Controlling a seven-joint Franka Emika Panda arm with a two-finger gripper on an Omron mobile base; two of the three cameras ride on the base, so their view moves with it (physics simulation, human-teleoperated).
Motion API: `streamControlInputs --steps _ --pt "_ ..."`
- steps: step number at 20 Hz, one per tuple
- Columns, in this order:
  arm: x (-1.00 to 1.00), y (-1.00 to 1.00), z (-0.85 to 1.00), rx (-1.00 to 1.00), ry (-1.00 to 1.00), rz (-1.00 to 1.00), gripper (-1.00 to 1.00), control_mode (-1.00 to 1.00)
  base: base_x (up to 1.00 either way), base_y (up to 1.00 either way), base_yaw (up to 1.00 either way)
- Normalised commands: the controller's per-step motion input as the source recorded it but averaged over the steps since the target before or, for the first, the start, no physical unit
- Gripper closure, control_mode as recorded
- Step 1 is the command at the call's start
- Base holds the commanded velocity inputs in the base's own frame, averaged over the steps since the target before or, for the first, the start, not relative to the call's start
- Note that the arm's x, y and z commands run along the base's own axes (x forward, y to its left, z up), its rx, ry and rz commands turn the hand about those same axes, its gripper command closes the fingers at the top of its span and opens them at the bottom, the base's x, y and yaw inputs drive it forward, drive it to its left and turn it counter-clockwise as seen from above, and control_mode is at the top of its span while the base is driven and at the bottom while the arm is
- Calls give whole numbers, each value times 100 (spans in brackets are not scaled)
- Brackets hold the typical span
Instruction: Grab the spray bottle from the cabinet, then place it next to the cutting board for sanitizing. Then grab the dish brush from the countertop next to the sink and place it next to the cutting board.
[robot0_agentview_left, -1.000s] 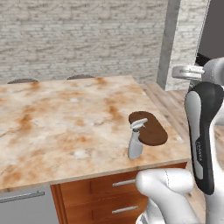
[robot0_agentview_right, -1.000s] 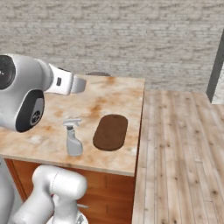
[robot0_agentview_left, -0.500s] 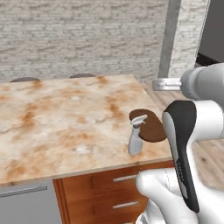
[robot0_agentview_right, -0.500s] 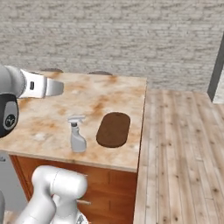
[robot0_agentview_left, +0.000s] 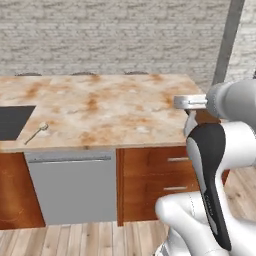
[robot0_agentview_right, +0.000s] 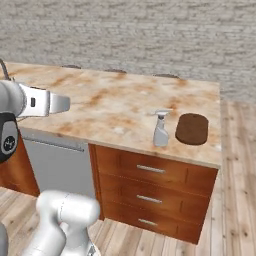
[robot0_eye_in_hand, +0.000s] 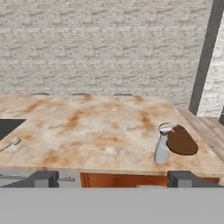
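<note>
The hand view looks across the beige countertop (robot0_eye_in_hand: 96, 131) from its front edge. My gripper (robot0_eye_in_hand: 114, 179) is open, its fingertips (robot0_eye_in_hand: 43, 178) low in front of the counter with nothing between them. The pale grey spray bottle (robot0_eye_in_hand: 162, 148) stands upright right beside the dark oval cutting board (robot0_eye_in_hand: 181, 141) at the counter's right end; both also show in the right base view, the spray bottle (robot0_agentview_right: 161, 128) left of the cutting board (robot0_agentview_right: 192, 128). The dish brush (robot0_agentview_left: 36, 132) lies near the front edge, just right of the dark sink (robot0_agentview_left: 10, 122). The cabinet is below the countertop.
Below the countertop (robot0_agentview_left: 110, 110) are a grey appliance front (robot0_agentview_left: 75, 185) and wooden drawers (robot0_agentview_right: 150, 185) with metal handles. A brick wall (robot0_eye_in_hand: 105, 43) runs behind the counter, with a dark post (robot0_eye_in_hand: 203, 57) at the right. The floor (robot0_agentview_right: 235, 190) is wood planks.
The whole picture has shifted in both base views: the base has driven, so the sink and dish brush now show at the left. The arm has swung with it. The gripper stays open.
</note>
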Motion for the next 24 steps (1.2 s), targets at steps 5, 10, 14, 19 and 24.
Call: streamControlInputs --steps 5,10,14,19,24 --pt "0 0 0 0 0 0 -100 100 -11 100 23" --pt "0 0 0 0 0 0 -100 100 76 100 -2" --pt "0 0 0 0 0 0 -100 100 48 100 -19" --pt "0 0 0 0 0 0 -100 100 88 94 -31" --pt "0 0 0 0 0 0 -100 100 99 46 -27"
